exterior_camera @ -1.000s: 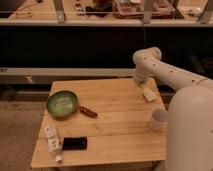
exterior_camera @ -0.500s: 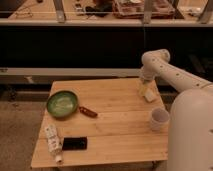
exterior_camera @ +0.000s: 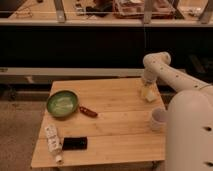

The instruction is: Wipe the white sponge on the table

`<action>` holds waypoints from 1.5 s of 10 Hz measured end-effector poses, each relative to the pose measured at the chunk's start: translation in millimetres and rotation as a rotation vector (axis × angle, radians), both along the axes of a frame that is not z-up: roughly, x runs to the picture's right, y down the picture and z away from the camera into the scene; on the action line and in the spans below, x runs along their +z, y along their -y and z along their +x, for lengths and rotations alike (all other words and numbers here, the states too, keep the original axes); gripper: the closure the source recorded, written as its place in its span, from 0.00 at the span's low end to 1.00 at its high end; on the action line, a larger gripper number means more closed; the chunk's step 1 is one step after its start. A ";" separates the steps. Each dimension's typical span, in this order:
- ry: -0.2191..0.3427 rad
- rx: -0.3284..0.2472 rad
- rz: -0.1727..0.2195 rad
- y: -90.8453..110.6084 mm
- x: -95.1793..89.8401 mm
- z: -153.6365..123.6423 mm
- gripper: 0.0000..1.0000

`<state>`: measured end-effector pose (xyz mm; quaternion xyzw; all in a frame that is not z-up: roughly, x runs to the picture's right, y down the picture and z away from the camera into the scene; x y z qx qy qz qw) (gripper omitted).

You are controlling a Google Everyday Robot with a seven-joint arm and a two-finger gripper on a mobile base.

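Note:
The white sponge point(exterior_camera: 147, 93) lies near the far right edge of the light wooden table point(exterior_camera: 115, 135). My gripper point(exterior_camera: 145, 85) hangs from the white arm at the right and sits directly over the sponge, still some way above its top. The gripper's body hides the upper part of the sponge.
A white cup point(exterior_camera: 159, 119) stands at the right edge, just in front of the sponge. A green bowl point(exterior_camera: 62, 103) and a small red-handled item point(exterior_camera: 88, 111) lie at the left. A white tube point(exterior_camera: 52, 142) and a black flat object point(exterior_camera: 74, 143) lie front left. My white body fills the lower right.
The arm's upper joint has swung to the right and the gripper has moved over the sponge. The sponge has stayed in about the same spot.

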<state>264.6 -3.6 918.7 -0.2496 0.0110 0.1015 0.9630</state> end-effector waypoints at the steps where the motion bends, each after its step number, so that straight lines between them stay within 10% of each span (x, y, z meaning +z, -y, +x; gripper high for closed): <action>1: -0.015 0.025 -0.030 -11.8 8.7 9.3 0.20; 15: -0.055 0.204 -0.077 -31.4 63.8 57.9 0.20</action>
